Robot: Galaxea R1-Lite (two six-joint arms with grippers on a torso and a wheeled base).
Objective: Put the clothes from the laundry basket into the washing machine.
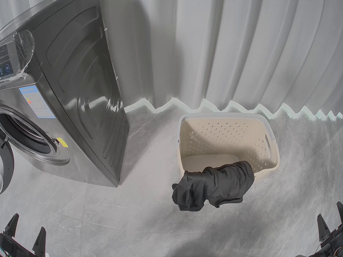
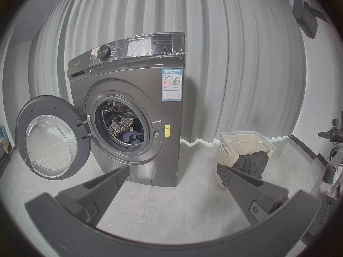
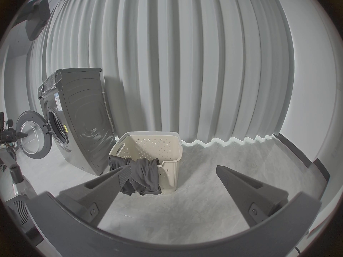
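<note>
A floor [image 1: 143,204] of grey, marble-veined tiles runs back to a pale pleated curtain [image 1: 221,43] that hangs the full width of the room and just meets the floor. On the robot's left stands a dark grey front-loading washing machine [image 1: 82,90], its side panel facing the middle of the room. Its round door [image 2: 53,136] is swung wide open, and the left wrist view shows a dark cloth [image 2: 130,137] already lying in the metal drum [image 2: 118,120]. Clear protective film covers the control panel [image 1: 14,56]. A blue-and-white label [image 1: 36,101] is stuck to the upper front and a small yellow sticker [image 1: 61,142] sits beside the door opening; the print on both is too small to read. To the right of the machine, near the curtain, stands a cream plastic laundry basket [image 1: 228,116] with star-shaped holes and a handle slot in its side wall. A dark grey garment [image 1: 214,186] is draped over the basket's near rim, bunched and hanging down the outside. The left gripper [image 1: 28,223] is low at the robot's left, its fingers spread apart and holding nothing. The right gripper [image 1: 329,211] is low at the robot's right, likewise spread wide and empty. The garment lies ahead, between the two grippers and well apart from both.
</note>
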